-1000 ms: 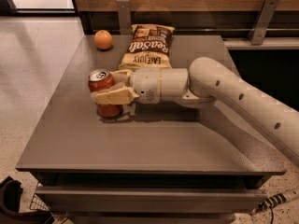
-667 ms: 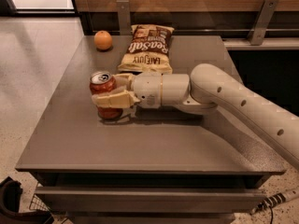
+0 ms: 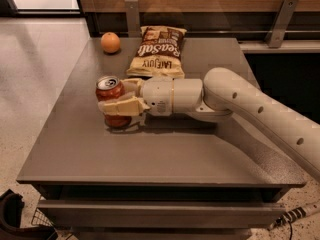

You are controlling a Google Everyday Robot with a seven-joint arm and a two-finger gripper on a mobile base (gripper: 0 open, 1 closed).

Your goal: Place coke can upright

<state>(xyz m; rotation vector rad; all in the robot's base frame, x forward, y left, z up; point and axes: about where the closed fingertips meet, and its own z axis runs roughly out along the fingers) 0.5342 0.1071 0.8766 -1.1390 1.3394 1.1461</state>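
The red coke can point(image 3: 111, 94) stands upright on the grey table point(image 3: 150, 154), left of the middle, its silver top facing up. My gripper point(image 3: 120, 98) reaches in from the right and is half open around the can, with one cream finger point(image 3: 121, 106) across its front and the other behind it. The can's base rests on or just above the table top; I cannot tell which.
An orange point(image 3: 110, 42) sits at the table's far left corner. A brown-and-cream chip bag point(image 3: 157, 52) lies flat at the far middle, just behind my wrist. A wooden wall with metal brackets runs behind the table. The floor drops off to the left.
The can and gripper have stayed in nearly the same spot; the arm has shifted only slightly.
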